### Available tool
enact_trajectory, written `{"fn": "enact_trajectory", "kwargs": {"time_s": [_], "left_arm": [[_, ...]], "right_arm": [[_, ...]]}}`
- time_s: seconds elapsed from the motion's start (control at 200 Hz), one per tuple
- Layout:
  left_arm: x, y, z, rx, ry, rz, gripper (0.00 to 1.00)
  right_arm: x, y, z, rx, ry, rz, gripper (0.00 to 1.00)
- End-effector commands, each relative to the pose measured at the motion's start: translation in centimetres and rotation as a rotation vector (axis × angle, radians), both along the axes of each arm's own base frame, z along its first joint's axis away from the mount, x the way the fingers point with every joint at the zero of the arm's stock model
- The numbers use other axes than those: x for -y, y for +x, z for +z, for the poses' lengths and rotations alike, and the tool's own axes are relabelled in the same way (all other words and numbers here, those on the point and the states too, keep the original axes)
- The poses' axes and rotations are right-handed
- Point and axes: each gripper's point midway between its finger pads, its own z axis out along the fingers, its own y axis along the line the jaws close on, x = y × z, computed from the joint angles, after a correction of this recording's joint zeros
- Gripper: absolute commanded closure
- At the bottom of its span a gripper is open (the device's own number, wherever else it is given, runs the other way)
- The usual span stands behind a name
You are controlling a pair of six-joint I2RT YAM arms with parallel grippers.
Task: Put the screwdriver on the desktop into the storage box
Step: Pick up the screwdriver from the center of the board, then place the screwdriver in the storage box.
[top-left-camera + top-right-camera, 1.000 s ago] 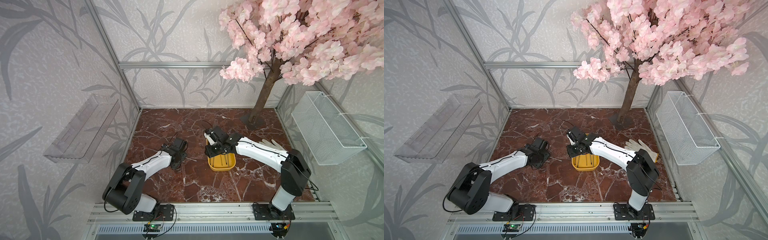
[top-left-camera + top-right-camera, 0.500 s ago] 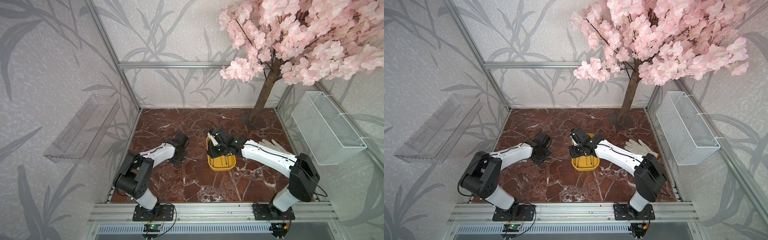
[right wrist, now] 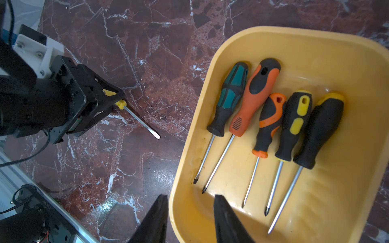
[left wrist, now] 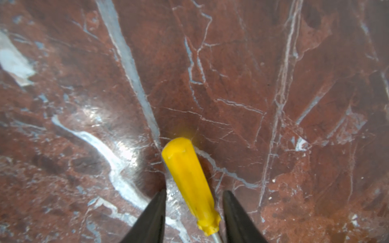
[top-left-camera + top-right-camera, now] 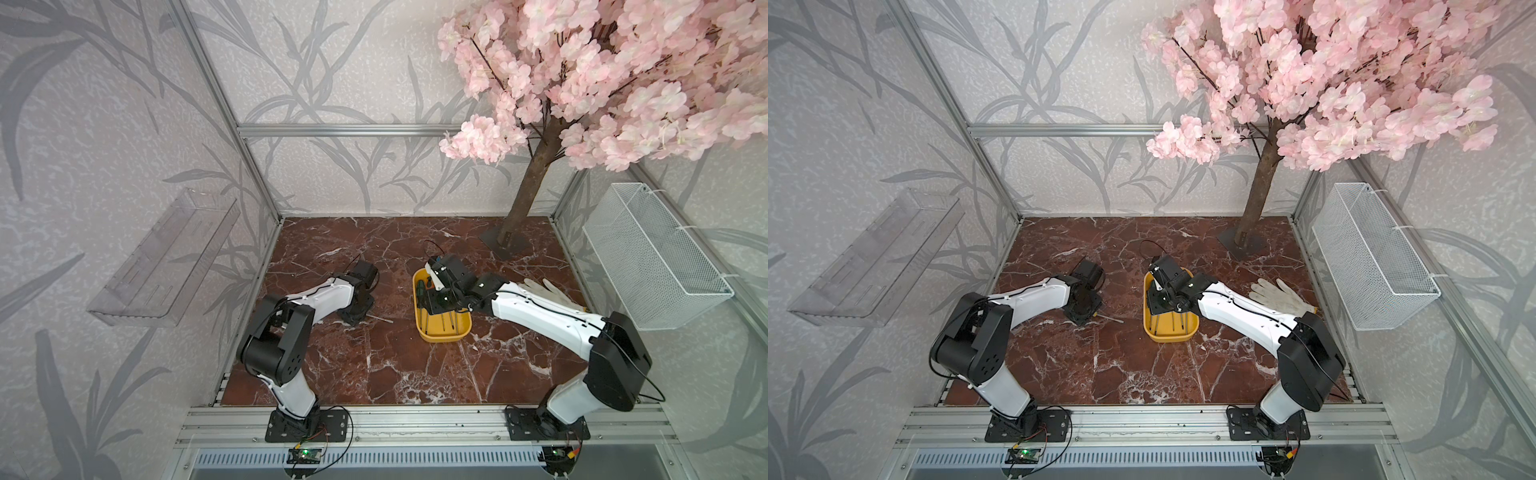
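I find the screwdriver (image 4: 190,185) lying flat on the tabletop (image 5: 395,374), at nine o'clock from the storage box (image 5: 444,336). My left hand (image 4: 194,191) straddles its yellow handle, gaps showing, not yet clenched. I judge it light, rigid and smooth, so I should grip mid-handle, not the thin shaft. My right hand (image 3: 189,196) is released and empty above the box.

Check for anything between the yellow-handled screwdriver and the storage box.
Nothing visible on the desktop between the screwdriver and the storage box. The right gripper hangs over the box's rim; five screwdrivers lie inside.
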Motion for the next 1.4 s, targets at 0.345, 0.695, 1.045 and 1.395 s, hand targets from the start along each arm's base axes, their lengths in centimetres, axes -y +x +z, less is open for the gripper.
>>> {"fn": "enact_trajectory", "kwargs": {"time_s": [0.345,0.695,1.045,1.395], "left_arm": [[1.0,0.0,-1.8,-0.073,-0.025,-0.104,0.87],[2.5,2.6,2.8,0.026,0.025,-0.35,0.96],[8.7,4.5,9.5,0.187,0.028,-0.587,0.99],[21.3,6.9,13.9,0.26,0.052,-0.893,0.99]], "right_arm": [[2.7,0.9,1.7,0.061,0.042,-0.109,0.6],[6.3,0.7,1.8,0.027,0.032,-0.169,0.58],[13.1,0.8,-0.1,-0.031,-0.017,-0.292,0.58],[15.5,-0.3,-0.5,-0.024,0.003,-0.363,0.58]]}}
